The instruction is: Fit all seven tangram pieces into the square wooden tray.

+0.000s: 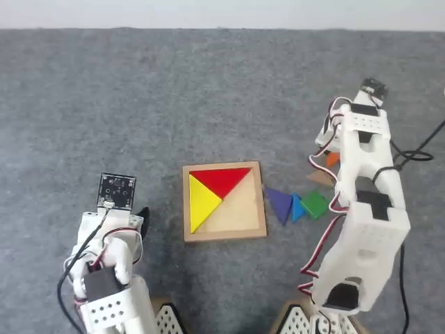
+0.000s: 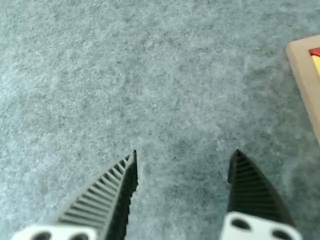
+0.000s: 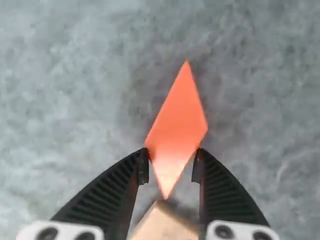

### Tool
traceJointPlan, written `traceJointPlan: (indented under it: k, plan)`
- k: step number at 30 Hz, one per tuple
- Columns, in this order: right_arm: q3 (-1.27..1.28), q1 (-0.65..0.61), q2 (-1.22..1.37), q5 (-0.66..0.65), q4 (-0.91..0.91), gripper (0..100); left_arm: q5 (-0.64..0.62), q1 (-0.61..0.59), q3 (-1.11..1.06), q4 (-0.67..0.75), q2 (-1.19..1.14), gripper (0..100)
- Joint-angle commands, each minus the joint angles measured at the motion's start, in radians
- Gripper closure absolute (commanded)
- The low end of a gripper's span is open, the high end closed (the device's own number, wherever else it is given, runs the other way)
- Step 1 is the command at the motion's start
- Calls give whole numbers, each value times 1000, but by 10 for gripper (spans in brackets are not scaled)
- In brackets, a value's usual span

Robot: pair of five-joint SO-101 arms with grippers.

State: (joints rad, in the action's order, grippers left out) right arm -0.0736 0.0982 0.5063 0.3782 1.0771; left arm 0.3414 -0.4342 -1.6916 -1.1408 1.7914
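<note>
The square wooden tray [image 1: 224, 235] sits on grey carpet [image 1: 139, 104], with a red triangle [image 1: 221, 179] in its far part and a yellow triangle [image 1: 201, 200] in its left. Just right of the tray lie a purple triangle [image 1: 279, 204], a small blue triangle [image 1: 297, 208] and a green square [image 1: 316, 204]. Farther right, an orange piece [image 1: 332, 159] peeks out beside the right arm [image 1: 365, 195].

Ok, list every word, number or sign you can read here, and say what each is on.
There is no readable text. The wooden tray, the red triangle, the yellow triangle and the orange piece are plain. Any marks on the black board are too small to read.
</note>
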Motion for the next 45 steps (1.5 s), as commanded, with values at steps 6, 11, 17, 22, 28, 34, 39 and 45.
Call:
traceJointPlan:
  k: [6,11,17,22,28,34,39,45]
  plan:
    - [-132,-10,39,-5,13,829,11,-2,7,3,-3,719]
    - [-204,-28,62,-54,42,829,11,-2,7,3,-3,719]
    - [-252,5,39,-5,84,829,11,-2,7,3,-3,719]
    - [-255,15,38,5,54,829,11,-2,7,3,-3,719]
    - [-256,33,114,17,22,829,11,-2,7,3,-3,719]
    - [-321,35,174,2,74,829,11,-2,7,3,-3,719]
    - [-443,1,228,-60,148,831,11,-2,7,3,-3,719]
    - [-562,-15,280,-64,222,831,11,-2,7,3,-3,719]
